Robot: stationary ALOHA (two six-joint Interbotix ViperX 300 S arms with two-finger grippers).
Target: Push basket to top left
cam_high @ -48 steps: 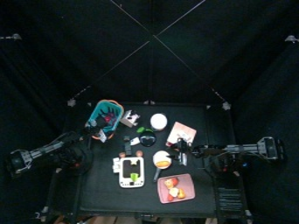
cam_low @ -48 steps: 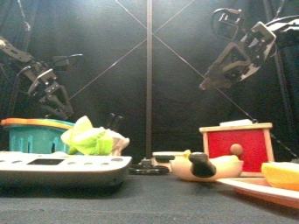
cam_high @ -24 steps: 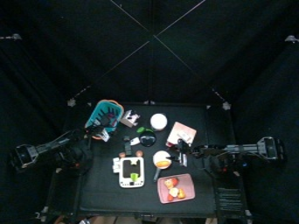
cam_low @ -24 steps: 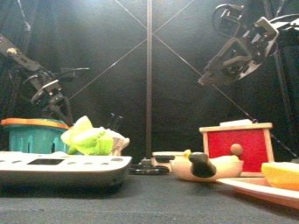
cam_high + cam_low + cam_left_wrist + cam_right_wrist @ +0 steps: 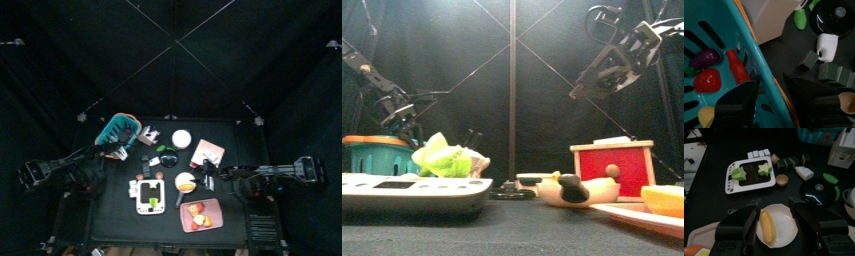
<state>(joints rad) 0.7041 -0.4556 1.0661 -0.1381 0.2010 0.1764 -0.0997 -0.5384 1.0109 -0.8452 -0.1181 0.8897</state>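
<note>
In the front view the white toy stove hides the lower part of the basket, and the picture's right edge cuts off a pink tray. From above, the small things around the basket are too tiny to identify.

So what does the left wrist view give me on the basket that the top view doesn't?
Only the left wrist view: the left gripper open with its jaws either side of the orange rim, and inside, a red bottle, a red fruit and a purple eggplant.
Only the top view: the basket near the table's top-left corner, and the right arm resting opposite.
Both: the teal basket itself.
</note>
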